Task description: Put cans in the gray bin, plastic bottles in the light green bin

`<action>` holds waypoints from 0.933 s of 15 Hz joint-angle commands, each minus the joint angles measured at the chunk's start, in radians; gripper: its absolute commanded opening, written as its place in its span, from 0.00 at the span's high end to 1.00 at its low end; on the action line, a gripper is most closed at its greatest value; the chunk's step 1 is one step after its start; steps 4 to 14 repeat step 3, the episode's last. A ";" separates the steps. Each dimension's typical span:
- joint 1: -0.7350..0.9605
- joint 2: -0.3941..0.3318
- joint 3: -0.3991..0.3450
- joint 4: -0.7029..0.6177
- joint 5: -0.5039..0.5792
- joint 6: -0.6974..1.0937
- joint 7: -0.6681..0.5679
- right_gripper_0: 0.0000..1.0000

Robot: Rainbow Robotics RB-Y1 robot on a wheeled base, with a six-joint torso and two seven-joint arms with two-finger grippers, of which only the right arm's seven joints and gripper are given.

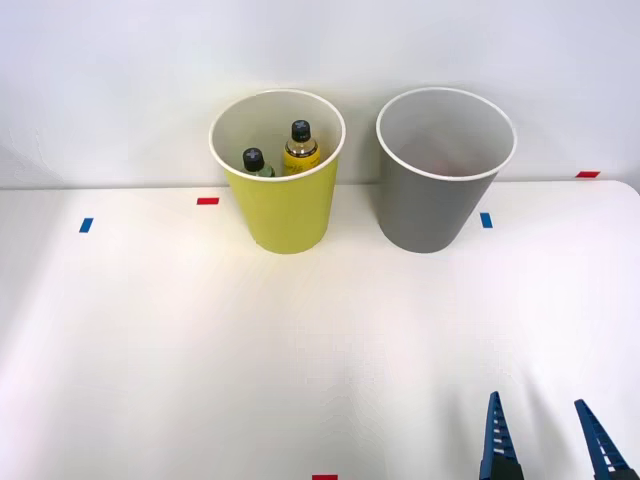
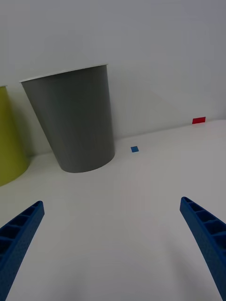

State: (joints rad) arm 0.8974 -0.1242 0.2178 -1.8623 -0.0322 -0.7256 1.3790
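While the white desk [image 1: 150, 350] carries the light green bin [image 1: 285, 215] and, just beside it, the gray bin [image 1: 432, 215], two upright black-capped plastic bottles [image 1: 300, 148] sit inside the green one, and the right gripper [image 1: 548, 440], fingers wide and empty, hangs low, well apart, nearer gray.

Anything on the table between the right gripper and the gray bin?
No: in both views, bare white table runs from the open right gripper to the gray bin; a blue tape mark sits beside the bin.
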 commanded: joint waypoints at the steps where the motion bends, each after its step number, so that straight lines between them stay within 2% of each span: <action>1: 0.000 0.000 0.000 0.000 0.000 0.000 0.000 0.00; 14: 0.000 0.000 0.000 0.000 0.000 0.000 0.000 0.00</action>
